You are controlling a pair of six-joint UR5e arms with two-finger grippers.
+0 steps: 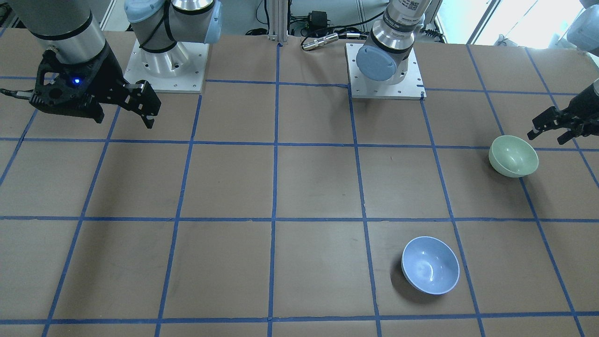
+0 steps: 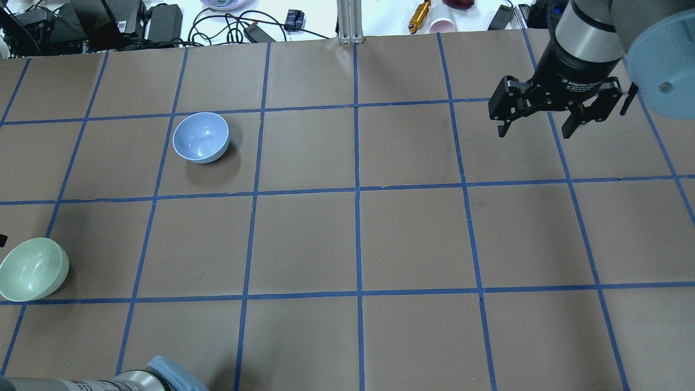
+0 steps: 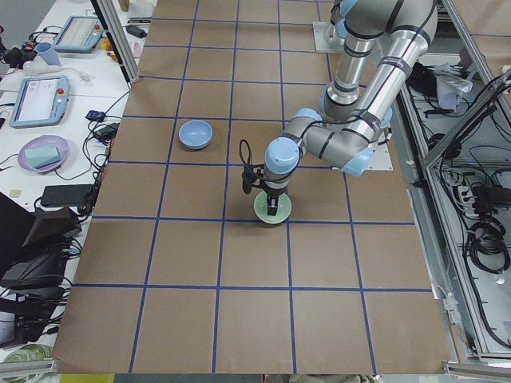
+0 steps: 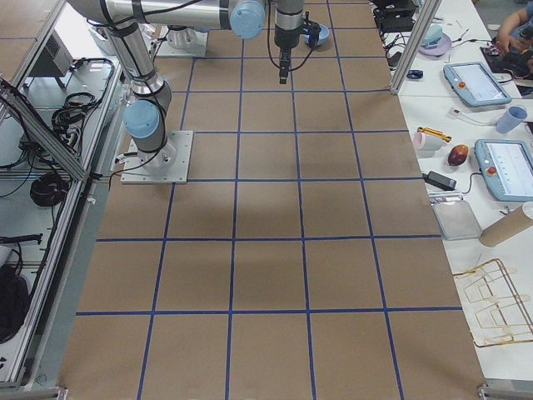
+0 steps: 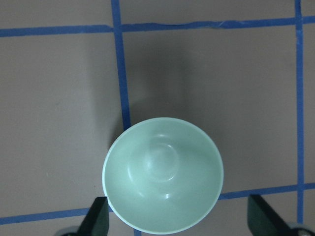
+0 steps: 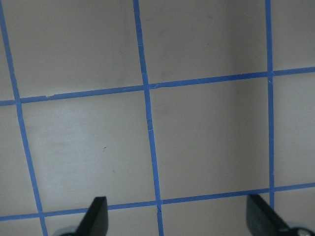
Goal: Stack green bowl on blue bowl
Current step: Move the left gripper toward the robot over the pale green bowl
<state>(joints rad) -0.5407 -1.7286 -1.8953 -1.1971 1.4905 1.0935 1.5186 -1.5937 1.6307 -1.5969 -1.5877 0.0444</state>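
I see a brown table [image 2: 412, 239] marked into squares with blue tape [image 2: 357, 190], two robot arms and two small bowls.

The green bowl [image 2: 32, 269] stands upright and empty at the far left edge of the table in the overhead view, on the robot's near side. Seen from the left wrist camera, it sits partly over a tape line.

The blue bowl [image 2: 200, 137] also stands upright and empty. It is farther from the robot and to the right of the green bowl, inside its own square. The two bowls are well apart.

My left gripper [image 1: 546, 135] hangs right over the green bowl. Its claw is released. In the wrist view its two black fingers [image 5: 98, 219] are spread wide, one on each side of the bowl's rim and clear of it. It grasps nothing.

My right gripper [image 2: 536, 133] hangs above bare table on the far right side, well away from both bowls. Its claw is also released, with the fingers spread and nothing between them. Its wrist camera shows only brown table and tape lines.
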